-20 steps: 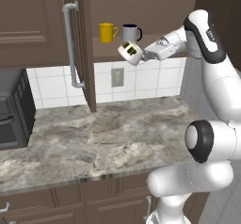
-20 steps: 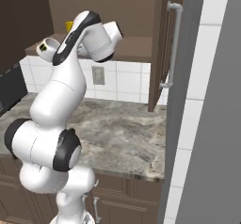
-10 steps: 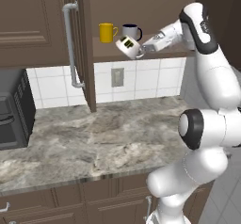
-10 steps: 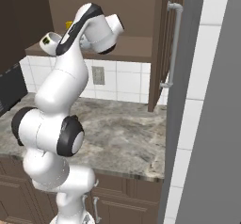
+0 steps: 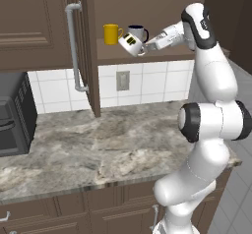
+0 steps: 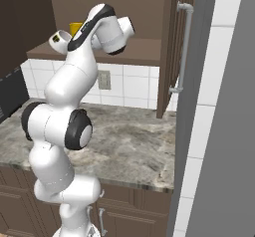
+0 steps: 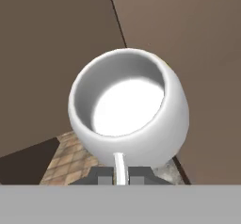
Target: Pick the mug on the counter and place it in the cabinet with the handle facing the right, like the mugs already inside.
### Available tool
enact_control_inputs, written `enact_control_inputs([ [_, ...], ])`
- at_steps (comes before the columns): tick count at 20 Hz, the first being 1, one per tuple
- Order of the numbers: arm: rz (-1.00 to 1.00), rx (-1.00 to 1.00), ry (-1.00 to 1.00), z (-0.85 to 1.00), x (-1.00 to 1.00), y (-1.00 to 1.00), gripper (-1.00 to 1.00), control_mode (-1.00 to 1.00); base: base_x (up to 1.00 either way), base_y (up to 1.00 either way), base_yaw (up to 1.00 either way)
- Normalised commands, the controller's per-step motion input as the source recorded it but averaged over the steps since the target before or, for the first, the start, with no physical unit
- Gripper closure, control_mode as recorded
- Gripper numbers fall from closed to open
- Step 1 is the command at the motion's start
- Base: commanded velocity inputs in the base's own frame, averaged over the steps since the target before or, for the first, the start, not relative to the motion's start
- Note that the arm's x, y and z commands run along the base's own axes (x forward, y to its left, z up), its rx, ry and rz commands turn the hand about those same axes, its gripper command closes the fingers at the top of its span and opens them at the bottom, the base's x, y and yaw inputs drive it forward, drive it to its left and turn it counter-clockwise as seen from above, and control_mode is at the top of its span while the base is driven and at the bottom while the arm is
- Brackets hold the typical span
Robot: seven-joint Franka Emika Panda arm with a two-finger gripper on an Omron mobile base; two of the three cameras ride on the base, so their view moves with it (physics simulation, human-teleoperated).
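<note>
My gripper (image 5: 143, 46) is shut on the handle (image 7: 120, 165) of the small white mug (image 5: 130, 43), holding it tilted in the air at the front edge of the cabinet (image 5: 162, 56) shelf. The mug hangs just in front of the grey mug (image 5: 139, 32), to the right of the yellow mug (image 5: 112, 33). In the hand view the mug (image 7: 127, 108) opens toward the camera, its handle pinched in the gripper (image 7: 121, 176). In the right base view the mug (image 6: 59, 40) shows left of the arm. The counter (image 5: 98, 144) lies well below.
The cabinet door stands open with its long grey bar handle (image 5: 74, 46) left of the shelf. A black oven (image 5: 15, 112) sits at the counter's left end. An outlet (image 5: 122, 80) is set in the white tiled wall under the shelf.
The arm has lifted the mug a little higher and closer to the shelf edge, and its elbow has swung up. The grip has stayed shut.
</note>
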Motion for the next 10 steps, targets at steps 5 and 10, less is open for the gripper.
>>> enact_control_inputs([
  [5,0.00,0.01,0.06,0.00,0.39,0.00,1.00,-1.00,0.00,0.00,0.00],
  [10,0.00,0.00,0.04,0.01,0.39,0.00,1.00,-1.00,0.00,0.00,0.00],
])
